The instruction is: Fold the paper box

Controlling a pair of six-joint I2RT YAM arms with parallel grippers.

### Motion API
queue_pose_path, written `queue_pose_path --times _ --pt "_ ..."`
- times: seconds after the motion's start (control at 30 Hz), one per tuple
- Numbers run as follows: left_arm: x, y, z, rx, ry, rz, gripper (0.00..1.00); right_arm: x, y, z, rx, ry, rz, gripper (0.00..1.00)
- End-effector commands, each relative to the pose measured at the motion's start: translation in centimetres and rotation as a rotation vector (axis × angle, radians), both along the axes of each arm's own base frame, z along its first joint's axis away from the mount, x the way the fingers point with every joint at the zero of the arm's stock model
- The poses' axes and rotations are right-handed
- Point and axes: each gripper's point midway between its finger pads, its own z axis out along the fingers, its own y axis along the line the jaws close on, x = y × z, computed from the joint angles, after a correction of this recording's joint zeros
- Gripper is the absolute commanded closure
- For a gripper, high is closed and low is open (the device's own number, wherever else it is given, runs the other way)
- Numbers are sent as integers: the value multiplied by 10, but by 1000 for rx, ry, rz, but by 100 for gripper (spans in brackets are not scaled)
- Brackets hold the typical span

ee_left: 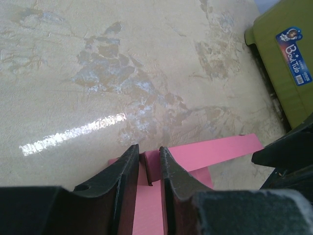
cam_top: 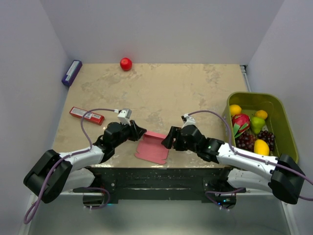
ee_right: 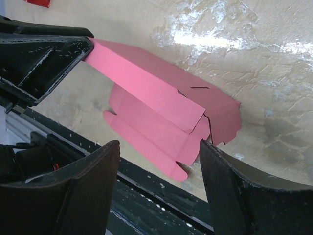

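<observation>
Left tool (ee_left: 149, 156) - jaws nearly closed, pinching one raised panel of the pink die-cut thin-card paper box (ee_right: 161, 98) between them. Right tool (ee_right: 159, 152) - jaws wide apart, nothing held; its fingers stand either side of the card's near flaps, apparently not touching.

The box is only part-folded: one panel lifted, the rest flat on the marbled beige desk (cam_top: 171, 88), between the two tools and close to the desk's near edge.

Risks, as judged:
- The pinch is narrow and on thin card; a sideways pull could slip it free or tear it at the die-cut slit.
- If the right tool closes off a crease, it could buckle a panel instead of folding it.
- A push toward the arms could slide the sheet off the near edge.

Count:
- pink paper box: one
- narrow red bar-shaped packet (cam_top: 86, 115): one
- small red ball (cam_top: 126, 63): one
- purple oblong box (cam_top: 71, 73): one
- green plastic tub (cam_top: 286, 105): one, holding about six pieces of fruit - the grapes are hard to separate
</observation>
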Motion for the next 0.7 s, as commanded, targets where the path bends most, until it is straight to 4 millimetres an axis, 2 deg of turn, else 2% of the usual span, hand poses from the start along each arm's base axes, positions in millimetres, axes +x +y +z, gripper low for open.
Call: queue_pose_path --times 0.0,0.17,0.4,0.67 --pt "-9 8 -26 95 66 -8 73 5 9 14 48 -36 2 31" --pt "-10 7 -28 104 64 -16 74 19 -4 11 -8 -86 -66 30" --pt "-10 4 -27 106 51 -34 74 34 -25 -6 -110 -103 -124 29" --pt "-15 2 -31 115 50 -52 75 56 -25 0 -86 -135 -139 29"
